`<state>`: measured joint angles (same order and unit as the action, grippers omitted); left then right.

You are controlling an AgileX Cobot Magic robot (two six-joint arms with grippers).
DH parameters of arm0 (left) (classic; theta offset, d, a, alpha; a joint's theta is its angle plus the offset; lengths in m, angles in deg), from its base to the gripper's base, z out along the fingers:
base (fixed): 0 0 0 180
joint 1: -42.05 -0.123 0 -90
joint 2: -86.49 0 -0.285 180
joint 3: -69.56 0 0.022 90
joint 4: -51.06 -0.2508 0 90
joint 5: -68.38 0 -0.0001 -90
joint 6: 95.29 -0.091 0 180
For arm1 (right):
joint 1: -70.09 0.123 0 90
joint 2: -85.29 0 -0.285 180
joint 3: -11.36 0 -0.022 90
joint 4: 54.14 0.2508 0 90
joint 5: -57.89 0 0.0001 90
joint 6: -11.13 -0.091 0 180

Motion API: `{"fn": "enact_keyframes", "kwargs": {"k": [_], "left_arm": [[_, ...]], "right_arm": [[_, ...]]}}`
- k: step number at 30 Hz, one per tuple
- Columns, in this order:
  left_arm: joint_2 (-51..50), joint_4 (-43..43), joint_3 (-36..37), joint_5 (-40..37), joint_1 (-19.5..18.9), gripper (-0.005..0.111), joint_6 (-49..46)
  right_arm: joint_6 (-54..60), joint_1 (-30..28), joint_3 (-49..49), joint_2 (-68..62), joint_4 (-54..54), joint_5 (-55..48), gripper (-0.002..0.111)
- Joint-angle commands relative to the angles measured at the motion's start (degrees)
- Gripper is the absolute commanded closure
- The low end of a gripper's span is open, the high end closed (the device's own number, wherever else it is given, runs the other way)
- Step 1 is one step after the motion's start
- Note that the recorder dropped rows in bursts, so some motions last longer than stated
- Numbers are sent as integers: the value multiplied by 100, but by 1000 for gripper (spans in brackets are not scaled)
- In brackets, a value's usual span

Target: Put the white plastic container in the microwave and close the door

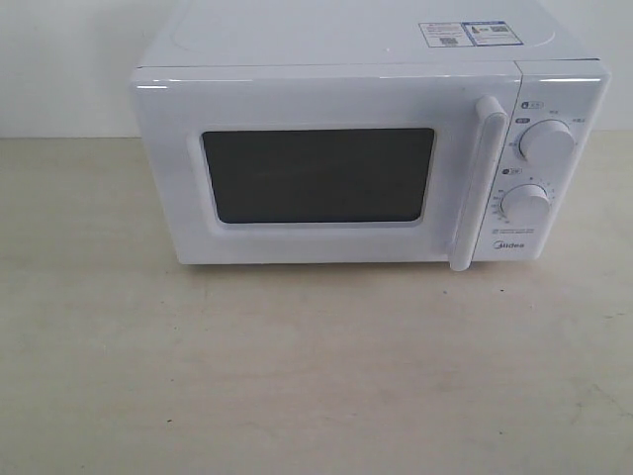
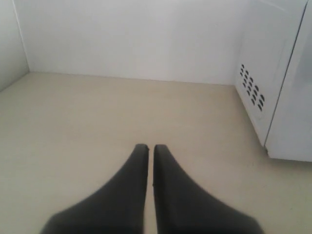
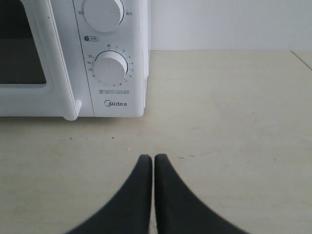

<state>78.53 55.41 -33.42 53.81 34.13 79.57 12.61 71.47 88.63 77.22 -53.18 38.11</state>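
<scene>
Pale tabletop (image 1: 297,376), white wall behind. Microwave (image 1: 346,45) sits at 12 o'clock w/ door (image 1: 316,188) flush shut, handle (image 1: 475,188) at door's 3 o'clock edge; dark window hides the inside. My left gripper (image 2: 146,146) & right gripper (image 3: 147,157): tips pressed together, empty, over bare table.

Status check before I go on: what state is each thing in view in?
door: shut against the microwave front.
left gripper: shut, holding nothing.
right gripper: shut, holding nothing.
upper dial, lower dial: settings unreadable.
white plastic container: not in any view.
</scene>
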Motion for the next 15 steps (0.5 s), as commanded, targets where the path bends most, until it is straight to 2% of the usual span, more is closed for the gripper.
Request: {"fn": "enact_keyframes", "kwargs": {"k": [1, 7, 15], "left_arm": [[18, -512, 20, -24, -12, 102, 301], [18, -118, 20, -181, -12, 102, 301], [18, -50, 20, -234, -12, 102, 301]], "right_arm": [[15, -27, -5, 28, 17, 41, 108], [15, -27, -5, 28, 17, 41, 108], [15, -27, -5, 28, 17, 41, 108]]}}
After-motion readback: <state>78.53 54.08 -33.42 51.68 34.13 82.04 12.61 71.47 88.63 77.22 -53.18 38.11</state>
